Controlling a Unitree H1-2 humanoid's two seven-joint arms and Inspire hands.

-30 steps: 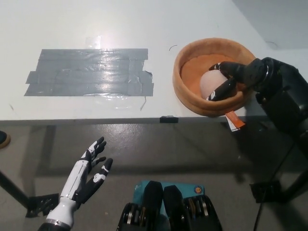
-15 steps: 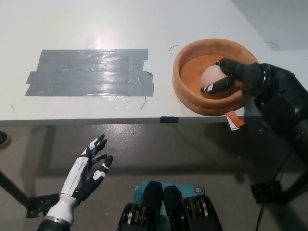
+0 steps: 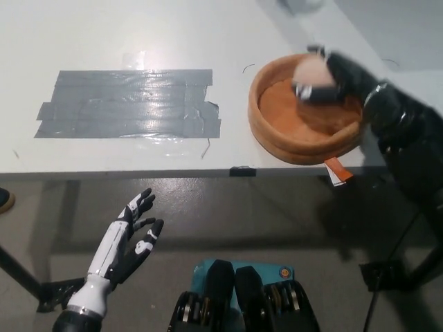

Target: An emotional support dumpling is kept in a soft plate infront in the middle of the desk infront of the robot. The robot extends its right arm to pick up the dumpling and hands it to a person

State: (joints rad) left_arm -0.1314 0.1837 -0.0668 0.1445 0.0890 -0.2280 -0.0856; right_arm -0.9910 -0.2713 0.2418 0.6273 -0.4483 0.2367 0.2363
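Observation:
A pale round dumpling (image 3: 309, 71) hangs above the far part of the soft orange plate (image 3: 277, 131), blurred by motion. My black right hand (image 3: 331, 77) is shut on it, the arm reaching in from the right edge. The plate stands on the white desk (image 3: 138, 41) near its front right edge and nothing else shows in it. My white left hand (image 3: 130, 237) rests open at the lower left, below the desk's edge.
A patch of grey tape strips (image 3: 131, 104) covers the desk's middle left. An orange tag (image 3: 336, 170) sticks out under the plate at the desk's front edge. A blurred pale shape (image 3: 301, 5) shows at the top edge.
My right hand has closed on the dumpling and lifted it out of the plate, moving away from me. The left hand has barely moved.

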